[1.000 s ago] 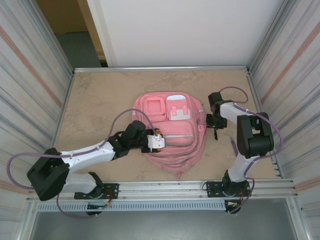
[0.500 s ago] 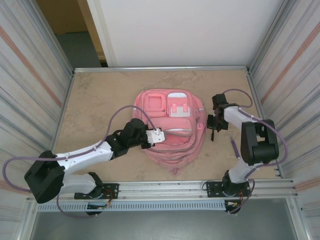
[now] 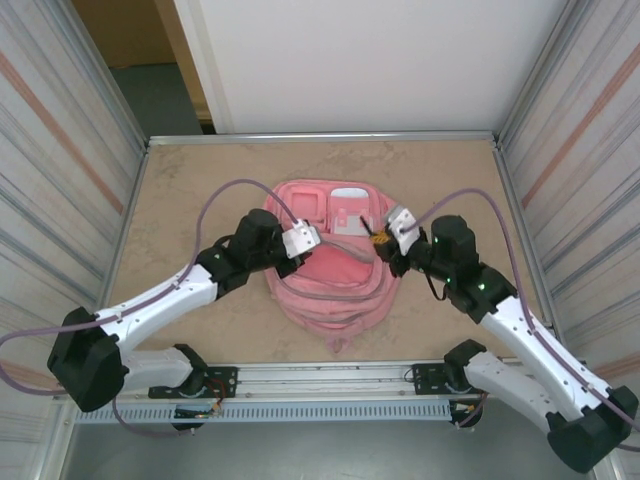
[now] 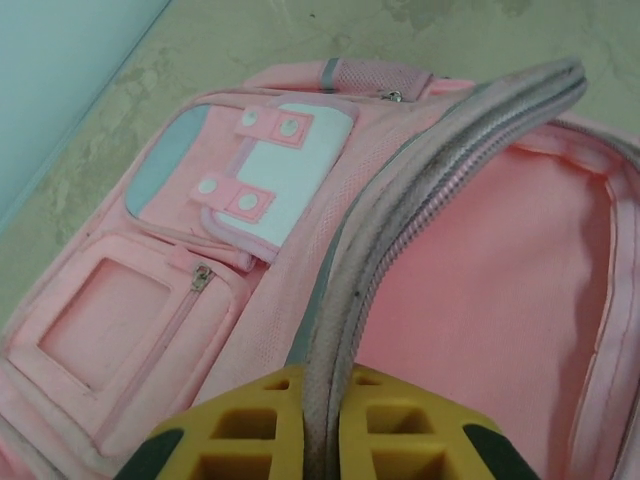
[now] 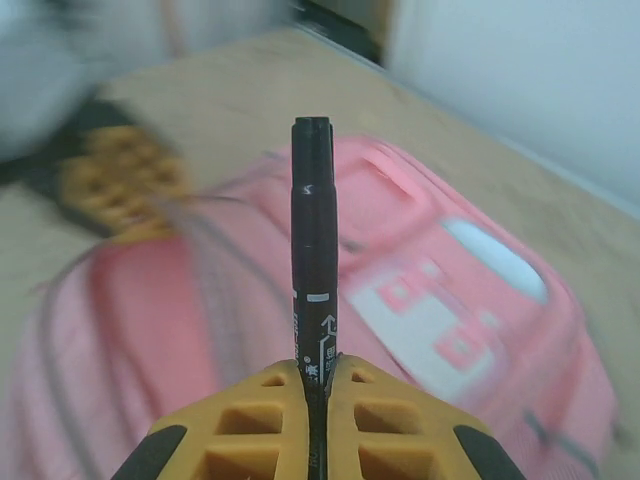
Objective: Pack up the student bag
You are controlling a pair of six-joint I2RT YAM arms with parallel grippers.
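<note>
- The table [image 3: 200, 190], a beige mottled surface, is walled in by ribbed metal panels on both sides and a white panel at the back.
- The student bag [image 3: 335, 280] is laid flat near the middle of the table, front pockets upward and its bottom toward the back wall. In the left wrist view the main compartment is seen parted, with plain pink lining [image 4: 480, 280] exposed.
- The left arm [image 3: 170, 295] is stretched from the near-left corner to the bag's left side. The right arm [image 3: 510, 310] is stretched from the near-right corner to the bag's right side.
- The left gripper [image 4: 322, 405] is clamped on the zipped rim [image 4: 400, 230] of the open compartment. The grey-pink rim is pinched between the yellow pads and is seen lifted above the pocket side of the bag.
- The right gripper [image 5: 318, 400] is closed on a marker [image 5: 312, 250], which is held over the bag's right part.
- The marker is black with white printing and stands straight out from between the yellow pads.
- A white-and-grey patch [image 4: 270, 170] with pink tabs is sewn on the bag's front, just beside the lifted rim.
</note>
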